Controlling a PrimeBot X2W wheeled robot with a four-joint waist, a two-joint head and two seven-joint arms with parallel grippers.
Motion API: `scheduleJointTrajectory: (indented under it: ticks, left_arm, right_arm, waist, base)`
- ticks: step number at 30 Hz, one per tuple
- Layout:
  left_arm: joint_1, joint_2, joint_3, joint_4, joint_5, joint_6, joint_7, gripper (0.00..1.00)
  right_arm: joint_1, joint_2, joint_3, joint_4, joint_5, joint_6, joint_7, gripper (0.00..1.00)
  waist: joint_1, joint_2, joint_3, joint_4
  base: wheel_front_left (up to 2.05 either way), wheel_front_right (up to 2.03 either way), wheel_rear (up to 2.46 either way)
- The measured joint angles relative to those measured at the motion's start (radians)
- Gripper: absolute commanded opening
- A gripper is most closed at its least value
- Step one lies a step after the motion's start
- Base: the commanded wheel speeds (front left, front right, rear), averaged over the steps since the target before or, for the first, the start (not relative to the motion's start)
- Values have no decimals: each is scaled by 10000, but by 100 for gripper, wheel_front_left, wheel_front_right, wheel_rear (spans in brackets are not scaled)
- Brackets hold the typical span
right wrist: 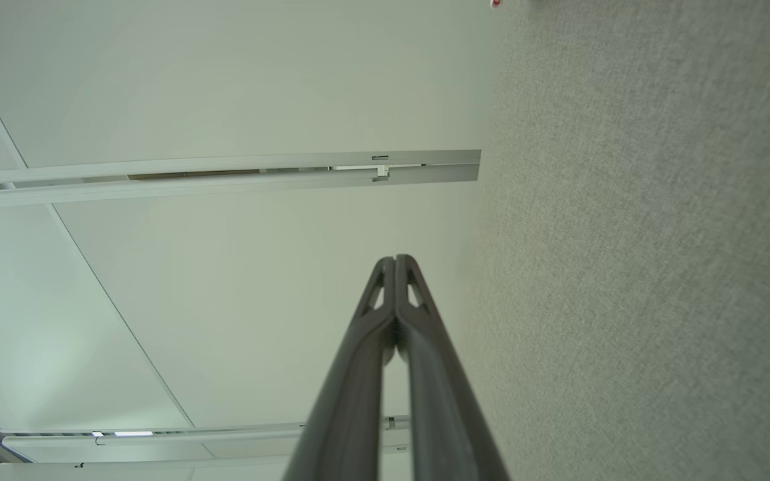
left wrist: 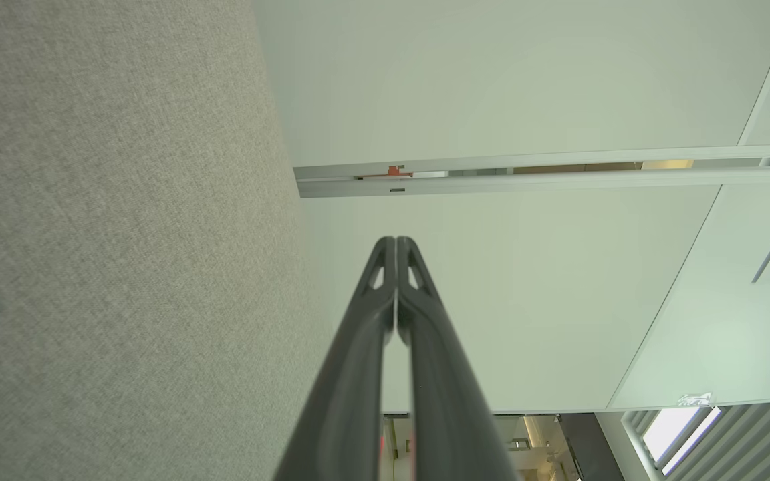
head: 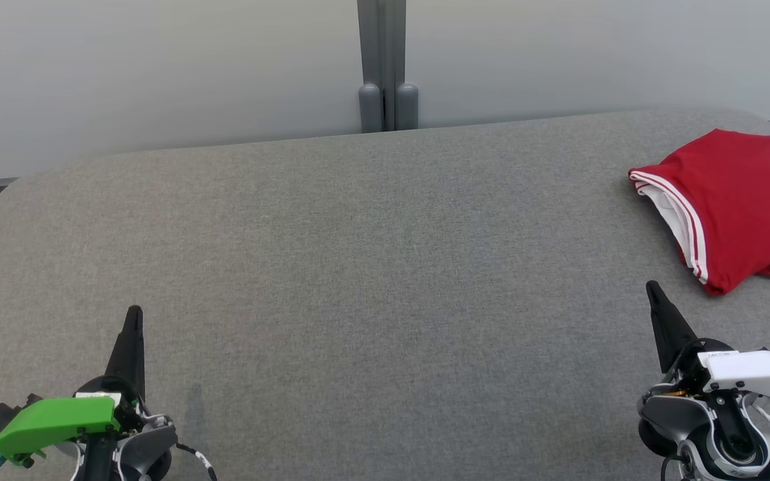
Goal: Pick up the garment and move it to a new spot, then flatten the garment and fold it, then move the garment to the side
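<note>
So the red garment (head: 739, 194) is sitting folded up by the far right corner of the grey fabric bench (head: 358, 267), and its right side runs off the edge of the head view. The open end faces the middle of the bench, with a white lining and a white-and-red striped trim showing there.

The left gripper (head: 134, 314) is over the near left part of the bench with nothing in it. Its two dark fingers (left wrist: 358, 374) are pressed together right up to the tips in the left wrist view. The right gripper (head: 652, 288) is the same deal at the near right: fingers (right wrist: 438, 387) closed tip to tip and empty. It points up past the left side of the garment, near its front corner but not touching it.

The middle of the bench is plain grey fabric. Behind the far edge is a pale wall panel (head: 158, 67) with a grey post (head: 388, 67) about halfway along.
</note>
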Motion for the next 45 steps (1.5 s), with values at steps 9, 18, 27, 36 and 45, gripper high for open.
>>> scheduleJointTrajectory:
  ticks: [9,18,27,36,45]
  left_arm:
    - [0,-8,8,2,0,0,2,0]
    - [0,-17,17,0,0,0,17,0]
    - [-1,-23,25,0,2,0,21,0]
    - [-1,-27,35,2,2,0,33,0]
    - [-1,-31,44,2,4,0,35,0]
  right_arm:
    - [-2,19,-29,4,-6,0,33,0]
    - [-3,36,-54,6,-19,0,73,0]
    - [-4,54,-77,8,-33,0,79,0]
    - [-5,77,-104,8,-59,0,88,0]
    - [-6,96,-125,10,-81,0,117,0]
  waist:
    - [0,0,0,0]
    - [0,0,0,0]
    - [0,0,0,0]
    - [0,0,0,0]
    - [0,0,0,0]
  base:
    - [0,0,0]
    - [0,0,0]
    - [0,0,0]
    - [0,0,0]
    - [0,0,0]
